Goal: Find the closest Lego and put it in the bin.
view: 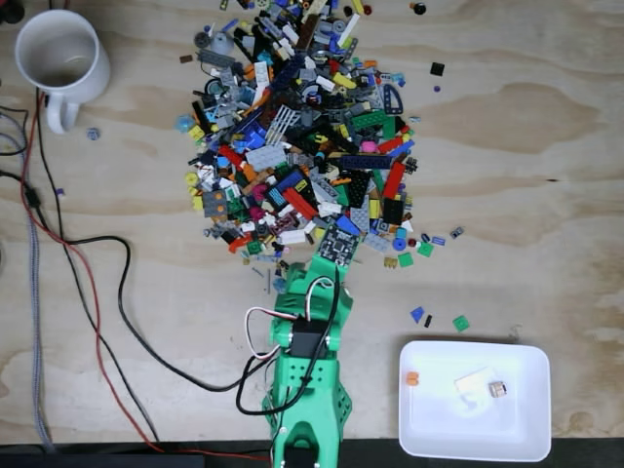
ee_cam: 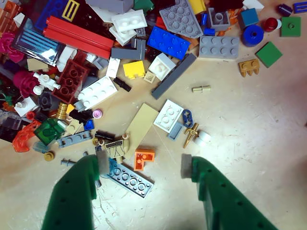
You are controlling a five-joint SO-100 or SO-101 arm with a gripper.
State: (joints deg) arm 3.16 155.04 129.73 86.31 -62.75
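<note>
Green arm (view: 307, 390) comes in from the near edge of the plywood table (view: 526, 175) in the fixed view, gripper (view: 327, 261) at the near edge of the Lego pile (view: 302, 136).

Wrist view: gripper (ee_cam: 143, 165) has its 2 green fingers (ee_cam: 76, 191) spread apart, nothing clamped. Between the tips, on the table, sits an orange L-shaped Lego piece (ee_cam: 144, 159). Just near-left of it lies a grey-blue studded plate (ee_cam: 130, 179), its left end close to the left finger; cannot tell if they touch. A tan flat tile (ee_cam: 140, 128) lies just beyond the orange piece, and a white 2x2 plate (ee_cam: 168, 115) is to the right of that tile. A gold rod-shaped piece (ee_cam: 190, 135) lies near the right fingertip, not touching.

Bin: white rectangular tray (view: 475, 439) at near right in the fixed view, well apart from the gripper. It holds a small orange piece (view: 412, 378) by its left wall and a small brownish piece (view: 497, 389) toward the middle.

White mug (view: 58, 60) sits at far left. Black and red cables (view: 107, 292) run along the left side of the table to the arm. A few loose pieces, including a green square (view: 460, 323), lie between pile and tray.
</note>
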